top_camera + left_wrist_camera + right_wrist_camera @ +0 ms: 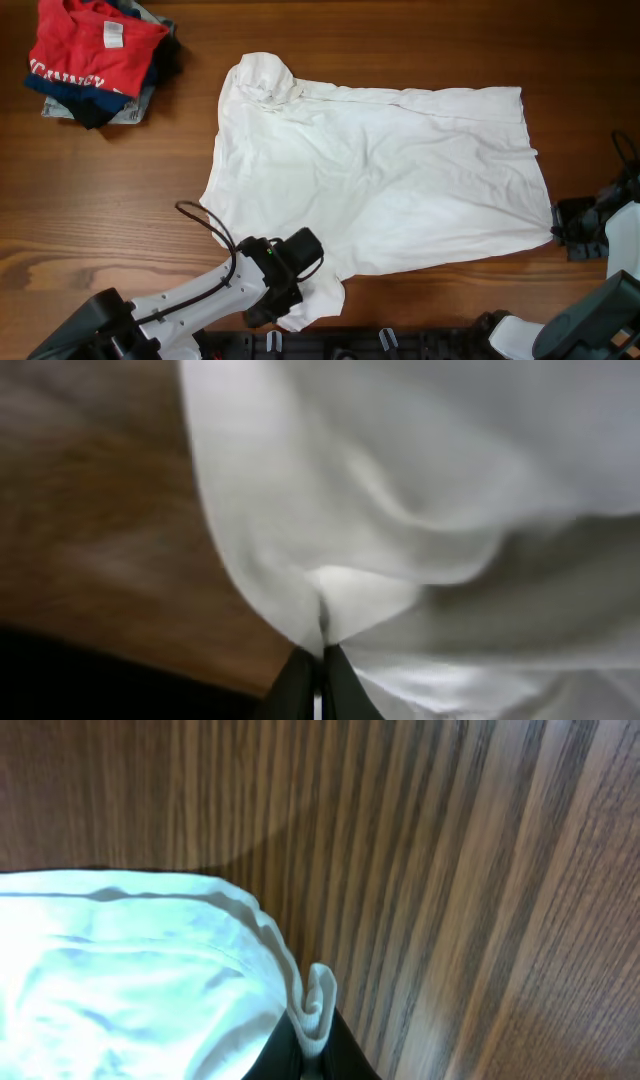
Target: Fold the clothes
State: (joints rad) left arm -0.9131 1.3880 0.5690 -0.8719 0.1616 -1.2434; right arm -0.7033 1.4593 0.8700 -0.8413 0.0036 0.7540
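Note:
A white T-shirt (380, 170) lies spread flat across the middle of the wooden table. My left gripper (295, 290) is at the shirt's near left corner, shut on a pinch of its cloth (322, 622). My right gripper (562, 228) is at the shirt's near right corner, shut on a folded bit of its hem (318, 1010). The shirt's far left sleeve (262, 78) is bunched up.
A stack of folded clothes with a red shirt (95, 48) on top sits at the far left corner. Bare wood (120, 200) lies to the left of the white shirt. The table's near edge runs just under both arms.

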